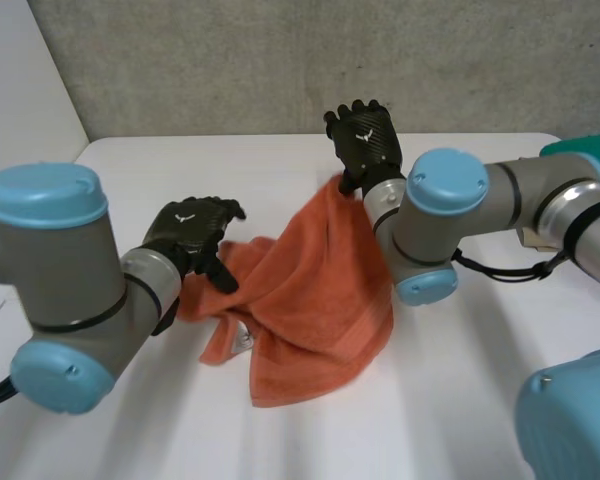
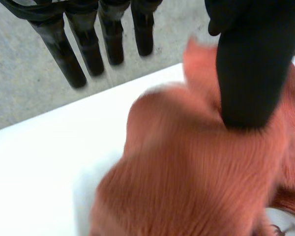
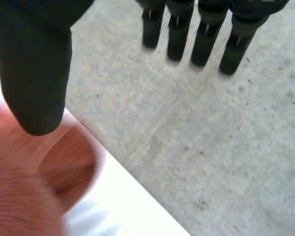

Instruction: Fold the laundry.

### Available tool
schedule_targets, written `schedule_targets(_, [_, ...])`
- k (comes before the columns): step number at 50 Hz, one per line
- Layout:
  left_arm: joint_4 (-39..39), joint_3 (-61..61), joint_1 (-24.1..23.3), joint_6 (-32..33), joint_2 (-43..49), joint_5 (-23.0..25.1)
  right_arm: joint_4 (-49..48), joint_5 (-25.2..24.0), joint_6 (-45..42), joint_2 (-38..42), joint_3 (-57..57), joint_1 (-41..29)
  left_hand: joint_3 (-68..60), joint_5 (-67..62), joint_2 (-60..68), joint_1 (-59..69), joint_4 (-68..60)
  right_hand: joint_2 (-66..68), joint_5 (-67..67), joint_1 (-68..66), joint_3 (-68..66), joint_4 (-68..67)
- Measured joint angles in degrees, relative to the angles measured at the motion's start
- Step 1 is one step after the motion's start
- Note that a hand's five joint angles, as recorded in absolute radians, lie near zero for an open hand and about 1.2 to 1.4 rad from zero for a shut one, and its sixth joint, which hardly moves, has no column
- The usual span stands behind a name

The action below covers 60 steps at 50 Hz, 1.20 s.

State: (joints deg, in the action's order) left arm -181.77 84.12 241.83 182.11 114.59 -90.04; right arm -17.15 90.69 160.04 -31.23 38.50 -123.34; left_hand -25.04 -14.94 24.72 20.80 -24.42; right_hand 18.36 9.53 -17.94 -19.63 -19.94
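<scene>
In the head view the orange towel (image 1: 315, 300) slopes up from the white bench (image 1: 460, 400), one corner raised at the right hand (image 1: 367, 140), a side bunched at the left hand (image 1: 192, 232). In the left wrist view the fingers (image 2: 71, 56) are straight and the thumb presses on the cloth. In the right wrist view the fingers (image 3: 206, 42) are straight and clear, with the thumb perhaps touching the blurred towel.

A green object (image 1: 583, 150) is cut off at the head view's right edge. The orange towel (image 1: 320, 290) is blurred in both wrist views and has a small pale label.
</scene>
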Motion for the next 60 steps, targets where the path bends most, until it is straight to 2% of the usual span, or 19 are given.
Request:
schedule_targets(1, [0.59, -1.08, 0.22, -0.02, 0.83, 0.53, -0.26, 0.78, -0.08, 0.8, -0.62, -0.04, 10.08, 8.92, -9.95, -7.98, 9.68, -4.29, -4.53, 3.95, 4.8, 4.88])
schedule_targets(5, [2.44, -3.19, 1.01, -0.51, 1.55, 2.06, -0.17, 2.57, -0.2, 1.48, -1.28, -0.08, 12.05, 11.29, -11.86, -9.49, 11.93, -6.64, -7.0, 5.09, 7.81, 8.01])
schedule_targets(10, [6.0, -3.21, 4.98, -3.45, -4.86, 3.67, 6.11, 5.87, 0.59, -7.34, 4.99, 0.11, 13.07, 12.32, -12.99, -9.62, 12.81, -6.64, -7.0, 5.09, 7.81, 8.02])
schedule_targets(14, [7.35, -0.48, 7.78, -5.0, -10.53, 3.74, 12.1, 6.11, 1.25, -15.77, 12.19, 0.0, 13.07, 12.32, -12.99, -9.62, 12.81, -6.64, -7.0, 5.09, 7.81, 8.02])
schedule_targets(19, [9.35, 6.0, 11.2, -5.87, -16.99, 3.61, 21.44, 2.22, 1.07, -26.37, 23.44, -1.09, 13.02, 12.31, -12.9, -9.44, 12.72, -6.64, -7.0, 5.1, 7.81, 8.02])
schedule_targets(22, [10.99, 10.89, 12.82, -5.88, -19.82, 3.67, 27.49, -2.46, -0.52, -31.91, 31.42, -2.48, 9.04, 8.97, -8.68, -4.82, 8.7, -6.63, -7.0, 5.09, 7.81, 8.02])
schedule_targets(25, [12.53, 15.25, 13.84, -5.68, -21.37, 4.04, 30.74, -6.12, -2.76, -35.03, 37.43, -3.66, 2.1, 1.91, -1.71, 3.21, 1.47, -5.39, -6.1, 4.85, 6.77, 7.04])
schedule_targets(29, [14.28, 20.32, 14.69, -5.26, -21.84, 5.59, 31.94, -10.85, -6.55, -38.11, 46.11, -5.63, 0.57, 0.19, -0.27, 4.11, -0.21, 2.82, 2.11, -3.15, -1.7, -1.28])
schedule_targets(34, [14.99, 23.27, 15.34, -4.67, -18.88, 8.53, 27.27, -13.67, -8.69, -38.56, 53.51, -7.98, 1.58, 2.06, -1.29, 2.8, 1.44, 3.52, 3.78, -4.58, -2.85, -2.67])
schedule_targets(42, [14.07, 20.58, 14.99, -4.29, -11.73, 10.39, 15.36, -13.67, -8.98, -34.16, 57.62, -11.18, 3.97, 4.56, -3.69, 0.88, 3.81, 1.83, -1.52, -2.25, 0.27, 0.63])
schedule_targets(49, [10.23, 16.16, 12.34, -4.0, -6.52, 9.44, 6.25, -13.14, -8.9, -29.41, 56.41, -13.37, 4.61, 5.48, -4.12, 0.32, 4.57, 1.44, -2.06, -2.18, 0.9, 0.87])
schedule_targets(60, [5.96, 9.47, 6.7, -1.5, 0.07, 4.64, 2.2, -11.28, -9.31, -23.75, 51.36, -13.91, 4.61, 5.48, -4.66, 0.32, 4.57, 1.61, 3.09, -3.38, -2.28, -1.84])
